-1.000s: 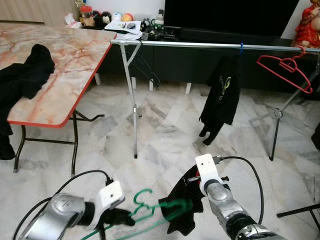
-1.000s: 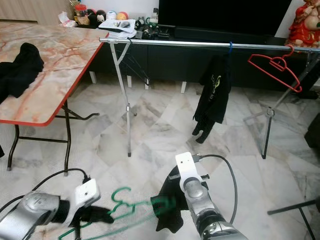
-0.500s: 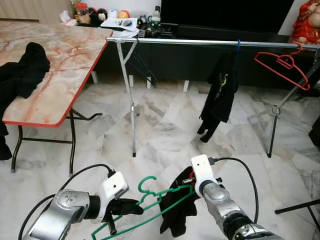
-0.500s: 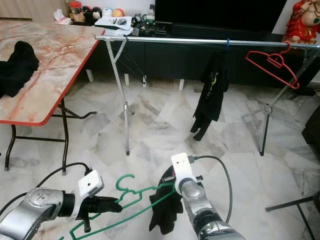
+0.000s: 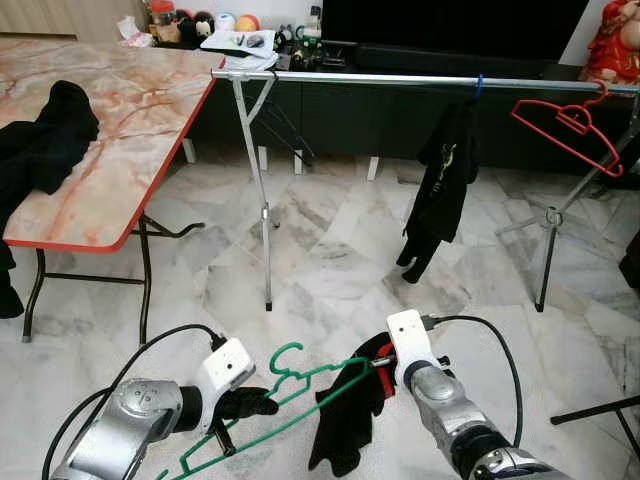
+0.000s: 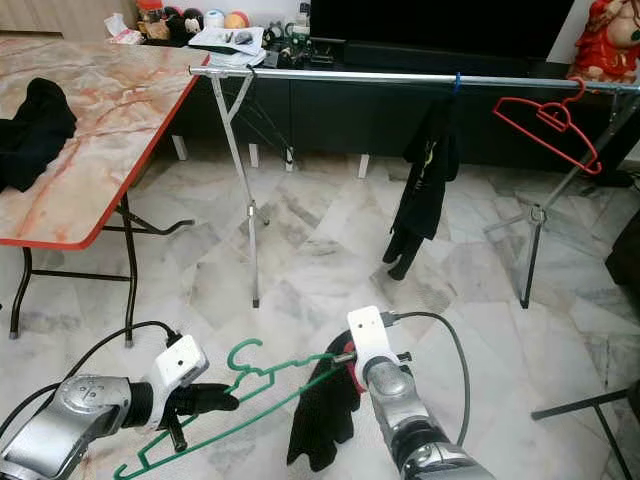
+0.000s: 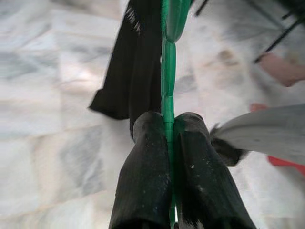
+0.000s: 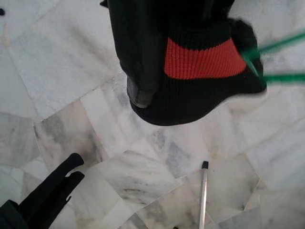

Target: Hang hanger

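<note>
Left fingers (image 7: 164,191) pinched tight on the thin green hanger (image 5: 285,385), held low above the marble floor (image 5: 320,260). Right gripper (image 6: 350,372) closed on the black garment (image 6: 322,415) (red knit band at the collar) draped over one hanger arm. Might slip off: slick plastic, limp cloth, tilted frame. Smooth steel rail (image 5: 400,79) well ahead, beyond the desk (image 5: 120,130) corner.

Rail (image 5: 400,80) spans 11 to 2 o'clock. Open stretch between its left leg (image 5: 258,190) and hanging black garment (image 5: 440,190) at 1 o'clock. Red hanger (image 5: 570,125) crowds the 2 o'clock end. Counter (image 5: 130,110) blocks 10 o'clock. Marble floor (image 5: 330,260) open at 12. Tripod leg (image 5: 545,260) stands at 2 o'clock.
</note>
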Available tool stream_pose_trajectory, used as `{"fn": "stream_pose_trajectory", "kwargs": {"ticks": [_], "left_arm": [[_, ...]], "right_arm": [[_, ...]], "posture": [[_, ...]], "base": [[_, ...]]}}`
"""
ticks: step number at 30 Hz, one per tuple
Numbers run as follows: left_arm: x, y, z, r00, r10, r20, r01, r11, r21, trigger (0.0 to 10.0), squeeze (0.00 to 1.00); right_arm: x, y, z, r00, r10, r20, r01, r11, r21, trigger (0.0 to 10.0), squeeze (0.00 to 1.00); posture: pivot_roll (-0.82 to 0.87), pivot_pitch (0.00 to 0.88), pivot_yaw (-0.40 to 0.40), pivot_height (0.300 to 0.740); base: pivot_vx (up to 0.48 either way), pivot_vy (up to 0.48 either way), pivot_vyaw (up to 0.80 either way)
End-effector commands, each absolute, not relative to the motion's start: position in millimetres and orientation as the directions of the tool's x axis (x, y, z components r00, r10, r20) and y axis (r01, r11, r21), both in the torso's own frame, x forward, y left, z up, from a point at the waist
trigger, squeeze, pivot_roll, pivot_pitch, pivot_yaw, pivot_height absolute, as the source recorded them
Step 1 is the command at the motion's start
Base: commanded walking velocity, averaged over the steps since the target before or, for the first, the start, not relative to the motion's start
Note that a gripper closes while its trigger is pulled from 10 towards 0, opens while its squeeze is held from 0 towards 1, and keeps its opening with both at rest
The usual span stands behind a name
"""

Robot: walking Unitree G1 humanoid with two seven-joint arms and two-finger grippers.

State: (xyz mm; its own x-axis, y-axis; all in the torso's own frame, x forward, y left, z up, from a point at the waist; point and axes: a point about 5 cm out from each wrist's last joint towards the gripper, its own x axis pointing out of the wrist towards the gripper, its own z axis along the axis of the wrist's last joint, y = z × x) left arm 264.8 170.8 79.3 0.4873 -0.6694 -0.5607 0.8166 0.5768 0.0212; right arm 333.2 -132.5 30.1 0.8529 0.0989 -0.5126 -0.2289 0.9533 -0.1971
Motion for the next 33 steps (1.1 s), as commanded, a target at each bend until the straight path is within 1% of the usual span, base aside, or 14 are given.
{"fn": "stream_pose_trajectory", "kwargs": {"ticks": [1, 7, 11, 16, 18, 22, 26, 29, 33], "left_arm": [[268.1, 172.2, 79.6, 0.516, -0.654, -0.553, 0.802, 0.596, 0.043, 10.0, 0.00], [270.3, 168.6, 83.4, 0.532, -0.674, -0.512, 0.796, 0.604, 0.031, 10.0, 0.00], [269.2, 165.8, 85.4, 0.526, -0.699, -0.484, 0.801, 0.599, 0.005, 10.0, 0.00], [259.2, 164.0, 88.7, 0.456, -0.762, -0.460, 0.833, 0.548, -0.082, 10.0, 0.00], [258.7, 163.8, 89.5, 0.453, -0.766, -0.456, 0.834, 0.545, -0.087, 10.0, 0.00], [262.2, 162.6, 90.6, 0.480, -0.763, -0.433, 0.822, 0.563, -0.082, 10.0, 0.00], [263.3, 160.1, 88.6, 0.482, -0.761, -0.435, 0.819, 0.567, -0.084, 10.0, 0.00], [267.7, 162.4, 83.4, 0.519, -0.723, -0.456, 0.795, 0.604, -0.052, 10.0, 0.00], [267.8, 162.2, 82.5, 0.516, -0.728, -0.451, 0.792, 0.606, -0.072, 10.0, 0.00]], "right_arm": [[335.3, -133.8, 33.2, 0.861, 0.096, -0.499, -0.225, 0.952, -0.206, 10.0, 0.00], [334.2, -132.4, 31.8, 0.854, 0.118, -0.507, -0.246, 0.949, -0.195, 10.0, 0.00], [332.7, -129.6, 30.2, 0.846, 0.139, -0.514, -0.270, 0.944, -0.189, 10.0, 0.00], [331.4, -131.7, 28.5, 0.843, 0.137, -0.521, -0.269, 0.945, -0.187, 10.0, 0.00], [331.3, -132.0, 28.4, 0.842, 0.137, -0.521, -0.269, 0.945, -0.187, 10.0, 0.00], [331.4, -130.7, 28.5, 0.839, 0.145, -0.525, -0.273, 0.946, -0.176, 10.0, 0.00], [332.2, -129.2, 29.4, 0.838, 0.151, -0.525, -0.267, 0.952, -0.152, 10.0, 0.00], [333.7, -127.3, 31.3, 0.836, 0.163, -0.524, -0.261, 0.958, -0.117, 10.0, 0.00], [336.3, -124.9, 34.9, 0.837, 0.182, -0.516, -0.262, 0.961, -0.086, 10.0, 0.00]], "posture": [[0.11, 0.132, -0.056, 0.740], [0.11, 0.124, -0.056, 0.740], [0.11, 0.119, -0.057, 0.740], [0.11, 0.107, -0.055, 0.740], [0.11, 0.107, -0.055, 0.740], [0.11, 0.098, -0.056, 0.740], [0.11, 0.092, -0.055, 0.740], [0.11, 0.089, -0.053, 0.740], [0.11, 0.088, -0.053, 0.740]], "base": [[0.000, 0.000, 0.00], [0.000, 0.000, 0.00], [0.000, 0.000, 0.00], [0.000, 0.000, 0.00], [0.000, 0.000, 0.00], [0.000, 0.000, 0.00], [0.000, 0.000, 0.00], [0.000, 0.000, 0.00], [0.000, 0.000, 0.00]]}}
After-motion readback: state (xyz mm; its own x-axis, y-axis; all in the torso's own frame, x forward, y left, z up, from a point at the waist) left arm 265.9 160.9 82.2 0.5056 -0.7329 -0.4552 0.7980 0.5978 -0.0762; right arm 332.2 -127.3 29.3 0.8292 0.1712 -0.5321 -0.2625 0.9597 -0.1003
